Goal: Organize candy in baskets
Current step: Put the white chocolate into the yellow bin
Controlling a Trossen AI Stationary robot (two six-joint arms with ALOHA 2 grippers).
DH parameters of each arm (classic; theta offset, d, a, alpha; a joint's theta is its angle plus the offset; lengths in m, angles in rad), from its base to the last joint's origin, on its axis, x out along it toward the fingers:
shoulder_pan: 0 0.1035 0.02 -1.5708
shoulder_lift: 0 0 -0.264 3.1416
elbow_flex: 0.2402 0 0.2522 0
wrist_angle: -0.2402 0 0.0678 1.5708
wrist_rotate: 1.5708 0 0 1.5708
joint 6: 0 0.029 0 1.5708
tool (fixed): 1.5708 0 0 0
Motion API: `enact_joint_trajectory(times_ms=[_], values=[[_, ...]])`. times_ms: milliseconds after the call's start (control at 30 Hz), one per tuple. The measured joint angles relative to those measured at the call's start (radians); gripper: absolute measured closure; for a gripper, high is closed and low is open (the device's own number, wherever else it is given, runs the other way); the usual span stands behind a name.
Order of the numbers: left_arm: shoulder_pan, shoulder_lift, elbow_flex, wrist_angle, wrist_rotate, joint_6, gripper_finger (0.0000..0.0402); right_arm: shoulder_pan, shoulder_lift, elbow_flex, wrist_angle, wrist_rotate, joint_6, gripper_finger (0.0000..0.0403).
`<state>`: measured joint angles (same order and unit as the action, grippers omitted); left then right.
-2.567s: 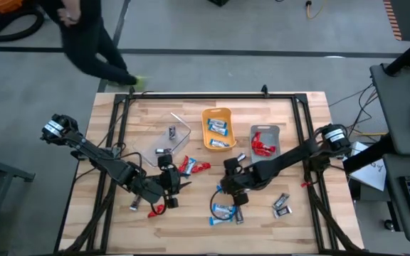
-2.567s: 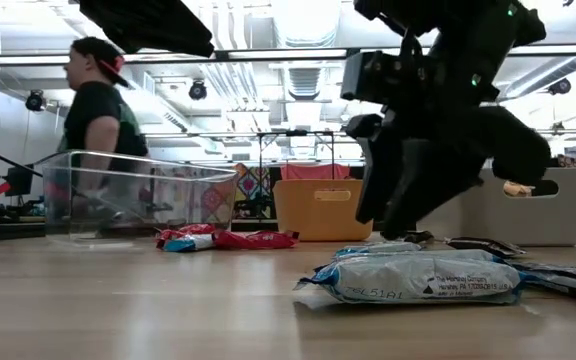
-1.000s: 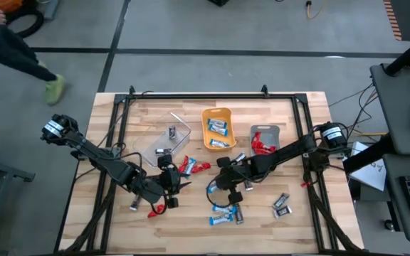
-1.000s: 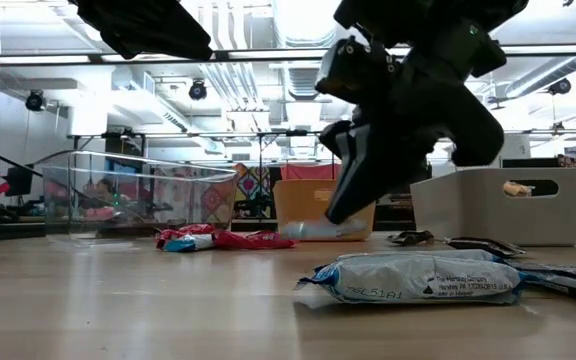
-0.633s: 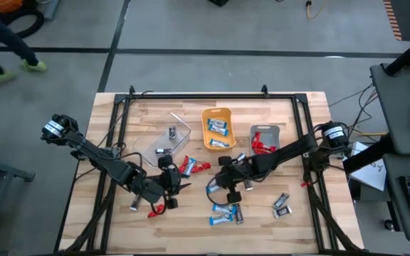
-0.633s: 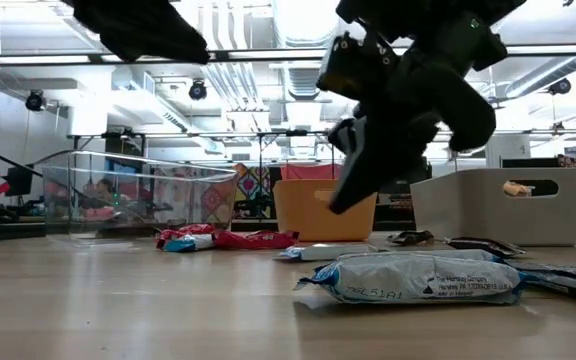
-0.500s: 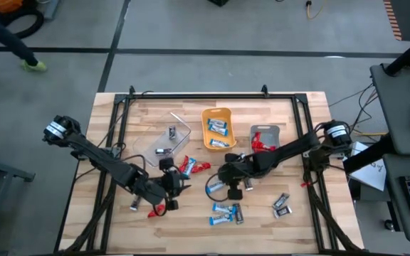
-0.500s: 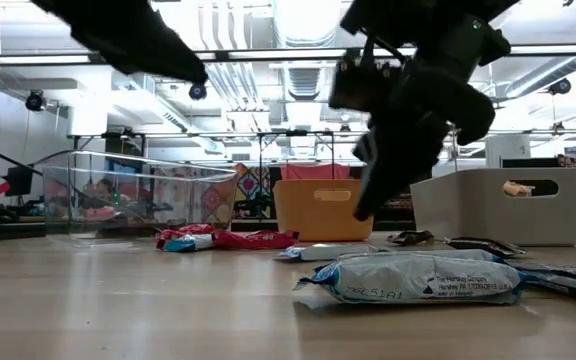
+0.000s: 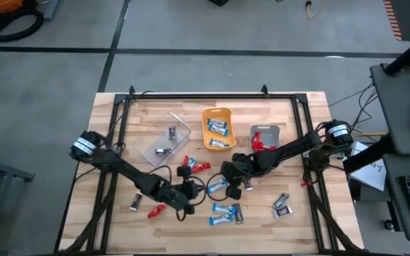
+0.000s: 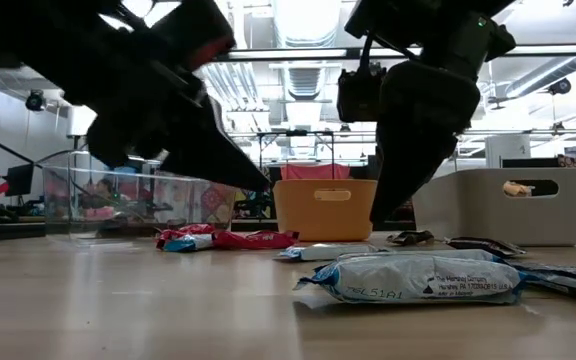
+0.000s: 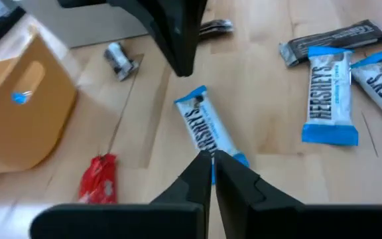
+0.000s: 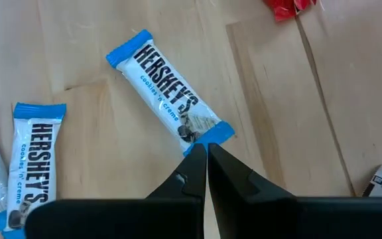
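A blue-and-white candy bar (image 9: 216,187) lies flat on the table between my two grippers. My left gripper (image 11: 211,157) is shut, its tips over one blue end of the bar (image 11: 204,126). My right gripper (image 12: 205,150) is shut too, its tips at the other blue end (image 12: 212,133). In the low view both sets of tips (image 10: 268,186) (image 10: 376,216) stand above the bar (image 10: 320,252), clear of it. At the back stand the clear (image 9: 164,141), orange (image 9: 218,115) and grey (image 9: 265,130) baskets.
Red candy (image 9: 194,167) lies in front of the clear basket. Blue-and-white bars (image 9: 226,212) and grey ones (image 9: 282,205) lie nearer the front edge. A red (image 9: 155,210) and a grey piece (image 9: 135,204) lie at the front left. Each basket holds candy.
My left gripper has come down and toward the table's right, up to the blue-and-white bar. That bar hung just off the table at my right gripper's tips; now it lies flat. My right gripper has rolled about its own line and stayed near the bar's end.
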<state>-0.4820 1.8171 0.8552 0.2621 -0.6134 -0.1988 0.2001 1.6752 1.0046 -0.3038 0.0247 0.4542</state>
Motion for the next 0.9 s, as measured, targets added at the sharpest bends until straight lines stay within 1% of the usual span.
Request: enact_joint_trajectory(times_ms=[133, 233, 367, 467, 567, 733, 900], values=[[0.016, 0.047, 0.002, 0.092, 0.012, 0.047, 0.0401, 0.000, 0.000, 0.000, 0.004, 0.001, 0.000, 0.0394], [0.019, 0.069, 0.002, 0.118, 0.014, 0.060, 0.0401, 0.000, 0.001, 0.000, 0.016, 0.001, 0.010, 0.0394], [0.019, 0.091, 0.003, 0.155, 0.014, 0.058, 0.0401, -0.007, 0.001, 0.000, 0.023, -0.002, 0.084, 0.0394], [0.019, 0.112, 0.007, 0.188, 0.019, 0.057, 0.0401, -0.020, 0.001, 0.000, 0.020, -0.039, 0.125, 0.0388], [0.021, 0.144, 0.031, 0.190, 0.021, 0.056, 0.0401, -0.034, 0.000, 0.000, 0.016, -0.106, 0.133, 0.0367], [0.024, 0.203, 0.074, 0.183, 0.022, 0.057, 0.0401, -0.039, 0.000, 0.000, 0.013, -0.104, 0.133, 0.0311], [0.027, 0.221, 0.084, 0.182, 0.022, 0.046, 0.0402, -0.039, 0.000, 0.000, 0.009, -0.104, 0.177, 0.0257]])
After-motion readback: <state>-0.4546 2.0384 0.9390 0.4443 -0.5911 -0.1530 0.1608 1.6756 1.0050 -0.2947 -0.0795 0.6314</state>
